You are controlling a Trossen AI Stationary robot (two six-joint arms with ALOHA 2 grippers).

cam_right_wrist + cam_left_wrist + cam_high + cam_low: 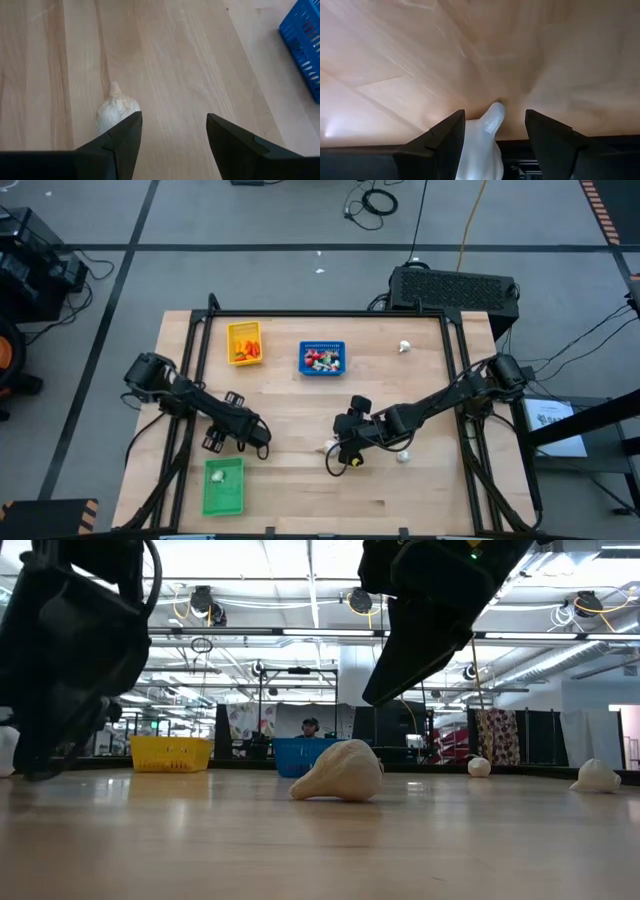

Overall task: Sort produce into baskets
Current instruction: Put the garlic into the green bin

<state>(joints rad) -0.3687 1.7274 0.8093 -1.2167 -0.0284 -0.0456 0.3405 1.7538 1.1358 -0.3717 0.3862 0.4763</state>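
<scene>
My left gripper point(260, 440) is low over the table, just beyond the green basket point(223, 498). It is open, with a whitish garlic bulb point(485, 145) between its fingers. My right gripper point(342, 452) is open and empty, above and beside another garlic bulb point(116, 110) that lies on its side on the wood point(340, 772). The yellow basket point(244, 330) holds orange pieces. The blue basket point(322, 346) holds red-and-white pieces. The green basket holds one garlic bulb point(222, 475). My left gripper stands with its open fingers on either side of the garlic bulb. The bulb sits far back between them, its pointed tip point(496, 107) forward, close against one finger point(451, 135) and apart from the other. I cannot tell whether it touches.
Two more garlic bulbs lie loose, one near the right arm point(403, 455) and one at the far right of the table point(404, 347). Bare wood lies between the arms and along the near edge. A black case point(455, 288) stands beyond the far edge.
</scene>
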